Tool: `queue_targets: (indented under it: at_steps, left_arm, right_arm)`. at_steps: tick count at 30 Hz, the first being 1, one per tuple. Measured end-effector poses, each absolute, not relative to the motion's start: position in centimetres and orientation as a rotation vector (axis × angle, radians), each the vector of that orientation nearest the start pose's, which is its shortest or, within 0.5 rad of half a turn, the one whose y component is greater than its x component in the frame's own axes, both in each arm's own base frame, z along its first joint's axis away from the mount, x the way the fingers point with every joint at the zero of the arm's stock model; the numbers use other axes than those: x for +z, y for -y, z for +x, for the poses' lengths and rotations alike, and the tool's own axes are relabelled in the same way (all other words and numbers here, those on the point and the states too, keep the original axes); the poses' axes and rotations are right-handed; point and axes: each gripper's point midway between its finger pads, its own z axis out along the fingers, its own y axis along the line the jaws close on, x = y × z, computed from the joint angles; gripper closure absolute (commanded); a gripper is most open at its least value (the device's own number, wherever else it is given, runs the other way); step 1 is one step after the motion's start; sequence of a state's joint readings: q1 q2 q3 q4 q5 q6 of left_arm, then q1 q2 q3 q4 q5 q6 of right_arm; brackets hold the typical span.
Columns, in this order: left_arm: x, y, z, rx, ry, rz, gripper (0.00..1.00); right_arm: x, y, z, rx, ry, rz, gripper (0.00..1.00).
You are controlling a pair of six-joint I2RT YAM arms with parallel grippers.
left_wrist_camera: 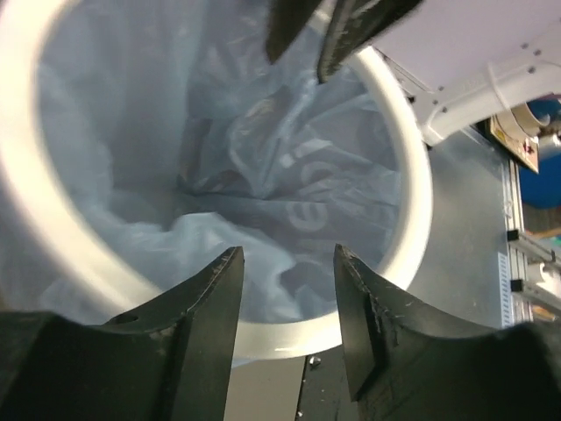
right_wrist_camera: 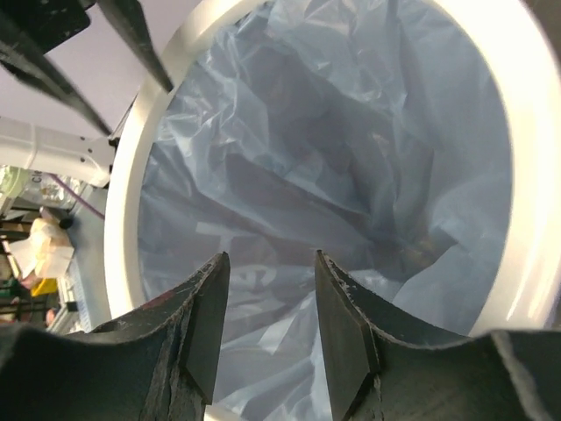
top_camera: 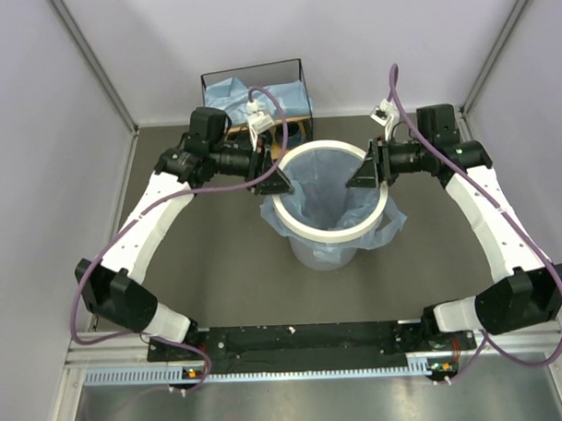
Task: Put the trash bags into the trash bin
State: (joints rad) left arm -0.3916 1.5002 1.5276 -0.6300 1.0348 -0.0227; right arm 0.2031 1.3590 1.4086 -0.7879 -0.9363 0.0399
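**Bin and both arms, seen from above.** The trash bin [top_camera: 330, 238] stands upright at mid-table [top_camera: 219, 277], long axis vertical and mouth facing up. A trash bag [top_camera: 331, 195] lines it, with film spilling outside below the white ring [top_camera: 300, 226]. I read the left gripper [top_camera: 280, 180] at the ring's left edge and the right gripper [top_camera: 360, 175] at its right. Both sets of jaws are half apart, clamping nothing. The shelf [top_camera: 301, 73] is near behind, and the side walls are well apart.
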Motion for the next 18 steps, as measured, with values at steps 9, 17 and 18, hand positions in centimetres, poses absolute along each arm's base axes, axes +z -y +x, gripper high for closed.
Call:
queue_targets:
  at_steps: [9,17,18]
  left_arm:
    - [36.7,31.1,17.1,-1.558,-1.664,1.181,0.53]
    - [35.3,34.6,15.2,-1.766,-1.812,1.079,0.56]
    - [34.7,35.0,15.2,-1.772,-1.838,1.062,0.57]
  right_arm:
    - [34.1,-21.7,25.6,1.3,-2.042,-0.593,0.53]
    - [33.9,-23.0,28.7,1.389,-2.045,-0.475,0.53]
    - [33.0,-23.0,28.9,1.402,-2.066,-0.453,0.53]
